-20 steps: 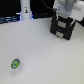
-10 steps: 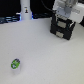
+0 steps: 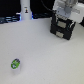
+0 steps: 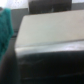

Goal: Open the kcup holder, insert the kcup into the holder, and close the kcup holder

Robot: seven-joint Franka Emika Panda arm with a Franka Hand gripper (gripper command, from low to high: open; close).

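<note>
The kcup (image 3: 15,63), a small pod with a green top and white body, stands upright on the white table (image 3: 40,50) near the front at the exterior view's left. The black kcup holder (image 3: 64,27) stands at the back on the exterior view's right, its two front panels closed. My gripper (image 3: 65,14) hangs just over the holder's top, far from the kcup. Its fingers are too blurred to read. The wrist view is blurred and shows the holder's pale top and dark front (image 4: 50,32) close up, with no fingers in it.
A white upright object (image 3: 25,10) with a blue glow at its base stands at the back at the exterior view's left, beside dark items (image 3: 9,20) along the back edge. A teal shape (image 4: 4,25) shows at the wrist view's edge.
</note>
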